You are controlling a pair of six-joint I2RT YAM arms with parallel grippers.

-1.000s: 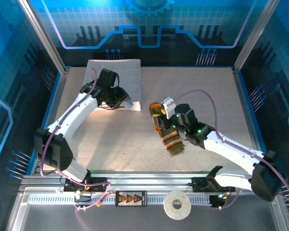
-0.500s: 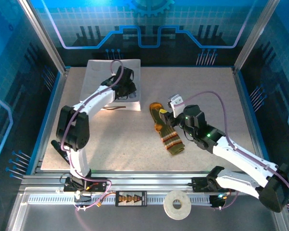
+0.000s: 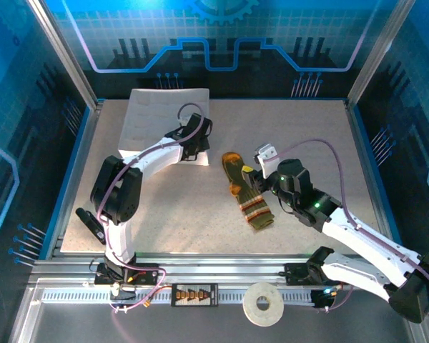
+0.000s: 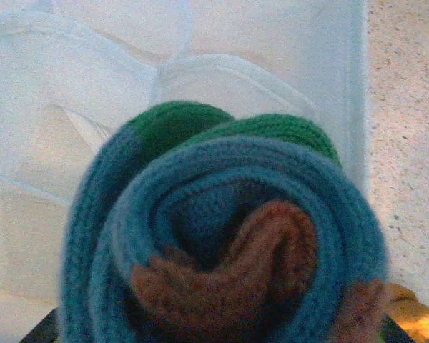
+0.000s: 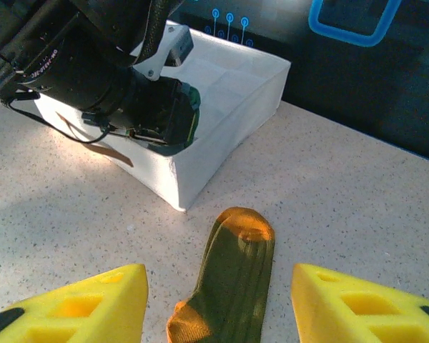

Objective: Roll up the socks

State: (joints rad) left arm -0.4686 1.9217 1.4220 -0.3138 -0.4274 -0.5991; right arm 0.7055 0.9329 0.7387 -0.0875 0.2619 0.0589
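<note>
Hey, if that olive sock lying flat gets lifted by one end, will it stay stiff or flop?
Probably flops: the olive sock is thin knit lying limp on the table. Likely light; a push would probably bunch or slide it, not roll it.

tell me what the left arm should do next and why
Probably open the left fingers and drop the rolled sock into the tray: it is rolled and held over the tray, while the green sock lies flat.
</note>
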